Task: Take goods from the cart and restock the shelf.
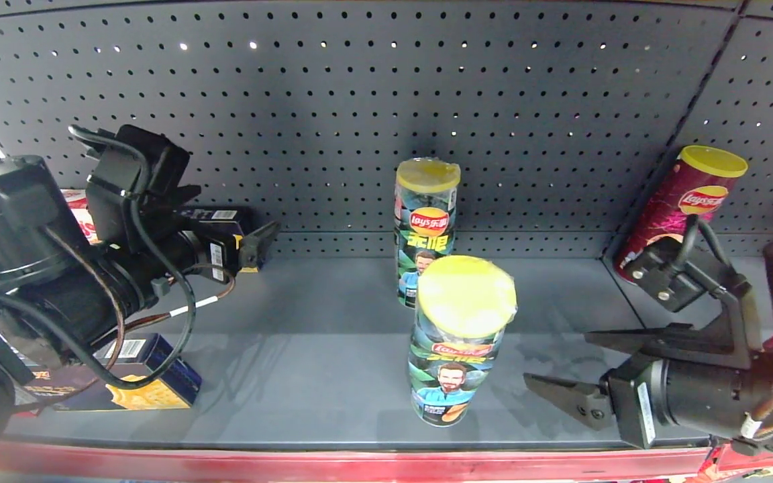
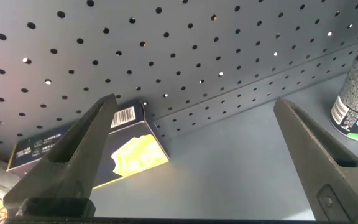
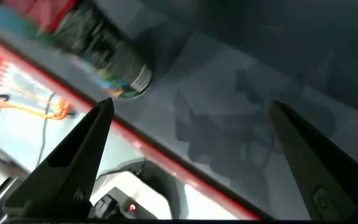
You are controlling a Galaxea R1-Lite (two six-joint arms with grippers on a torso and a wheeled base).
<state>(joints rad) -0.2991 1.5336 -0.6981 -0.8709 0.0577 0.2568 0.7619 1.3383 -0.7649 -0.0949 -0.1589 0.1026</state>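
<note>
Our right gripper (image 1: 556,357) is open and empty. The front can (image 1: 460,335) stands up on the shelf (image 1: 306,362), just to its left. Our left gripper (image 2: 194,102), open too, is farther away.

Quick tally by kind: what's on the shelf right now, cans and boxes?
Green chip cans: 2, rear can and front can
Maroon chip can: 1
Dark blue boxes: 2, rear box and front box
Hidden red-white item far left: uncounted
Total: 5
</note>
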